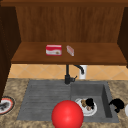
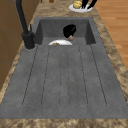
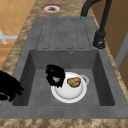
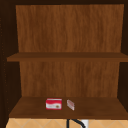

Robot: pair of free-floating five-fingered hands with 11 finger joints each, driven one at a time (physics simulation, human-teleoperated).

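Nearest the front camera, a red ball (image 1: pixel 67 115) blocks the sink's front rim and part of the draining board. Behind it, in the basin (image 3: pixel 100 75), a white plate (image 3: pixel 71 93) carries a brown piece of food (image 3: pixel 74 82). The left hand (image 1: pixel 89 102) sits over the plate's edge, its fingers curled round a small brownish morsel (image 3: pixel 56 79). The right hand (image 1: pixel 117 104) hangs outside the basin over the right-hand counter, fingers bent, with nothing seen in them. A second plate (image 2: pixel 79 8) with yellowish food lies on that counter. A red-rimmed dish (image 1: pixel 5 105) lies on the left counter. Farther back stands the black tap (image 1: pixel 68 75). On the cabinet shelf (image 1: pixel 100 56) rest a red box (image 1: pixel 53 50) and a smaller packet (image 1: pixel 70 50).
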